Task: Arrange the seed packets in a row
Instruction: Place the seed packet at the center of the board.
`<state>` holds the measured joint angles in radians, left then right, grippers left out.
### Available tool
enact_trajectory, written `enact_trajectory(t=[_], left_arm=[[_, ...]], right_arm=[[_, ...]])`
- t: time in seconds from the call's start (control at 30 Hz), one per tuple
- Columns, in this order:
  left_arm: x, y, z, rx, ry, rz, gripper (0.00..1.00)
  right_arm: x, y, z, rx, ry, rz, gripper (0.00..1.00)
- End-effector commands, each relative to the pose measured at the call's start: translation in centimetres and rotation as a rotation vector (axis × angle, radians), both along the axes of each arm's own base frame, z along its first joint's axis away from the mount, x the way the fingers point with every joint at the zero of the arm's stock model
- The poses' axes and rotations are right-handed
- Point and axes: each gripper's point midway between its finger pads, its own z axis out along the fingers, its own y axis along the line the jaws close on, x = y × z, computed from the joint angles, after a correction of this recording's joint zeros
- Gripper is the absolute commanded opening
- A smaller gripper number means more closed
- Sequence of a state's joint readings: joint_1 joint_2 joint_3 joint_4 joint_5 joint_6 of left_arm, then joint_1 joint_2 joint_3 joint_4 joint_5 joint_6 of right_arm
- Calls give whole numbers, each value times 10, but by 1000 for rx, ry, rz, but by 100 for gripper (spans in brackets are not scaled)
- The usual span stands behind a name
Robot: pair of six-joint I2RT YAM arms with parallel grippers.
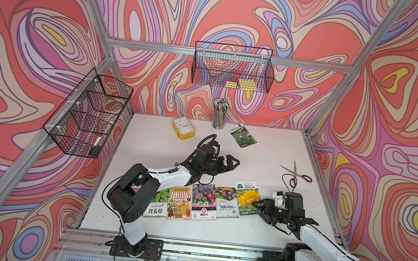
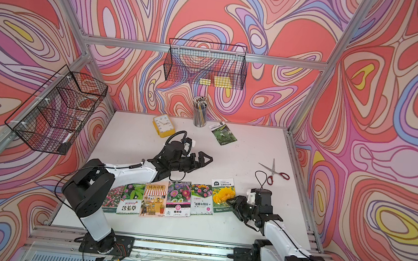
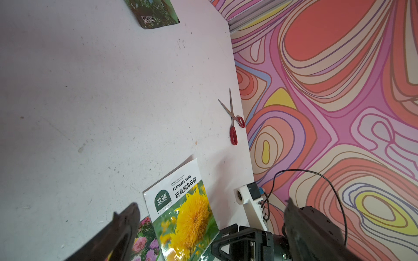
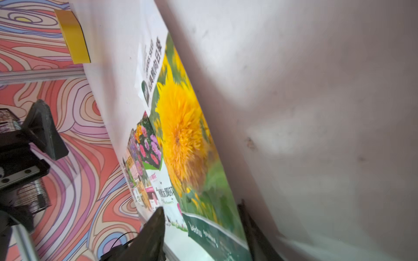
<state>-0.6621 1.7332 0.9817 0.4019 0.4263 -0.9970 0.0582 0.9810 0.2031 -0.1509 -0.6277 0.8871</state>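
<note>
Six seed packets (image 1: 203, 201) lie flat, side by side, in a row near the front edge of a white counter (image 1: 162, 158). The sunflower packet (image 1: 247, 198) ends the row on the right and sits slightly farther back than its neighbours. The right gripper (image 1: 258, 208) is low at this packet's near corner. Its fingers (image 4: 156, 226) stand apart on either side of the edge, clamping nothing. A seventh, dark green packet (image 1: 242, 135) lies alone at the back, just beside a cup of pencils (image 1: 219, 116). The left gripper (image 1: 231, 163) hovers between row and stray packet, fingers spread wide and empty.

Likely risks: a finger dragging the glossy sunflower packet askew as the gripper lifts away; and, at the stray packet (flat, with little edge to catch), a reach that bumps the pencil cup.
</note>
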Motion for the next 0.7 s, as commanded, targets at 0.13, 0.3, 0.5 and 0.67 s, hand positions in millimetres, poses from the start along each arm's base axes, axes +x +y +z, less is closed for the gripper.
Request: enact_trajectory(t=[0.13, 0.3, 0.5, 0.67], left_arm=[[3, -7, 8, 19, -22, -31, 99], [5, -9, 10, 30, -25, -40, 99], [6, -11, 8, 36, -19, -45, 99], [6, -12, 9, 52, -16, -52, 99]], right_arm=[[-23, -22, -19, -161, 161, -22, 71], [-31, -26, -20, -213, 221, 19, 73], [-33, -25, -23, -259, 245, 57, 82], [-25, -29, -22, -347, 263, 32, 97]])
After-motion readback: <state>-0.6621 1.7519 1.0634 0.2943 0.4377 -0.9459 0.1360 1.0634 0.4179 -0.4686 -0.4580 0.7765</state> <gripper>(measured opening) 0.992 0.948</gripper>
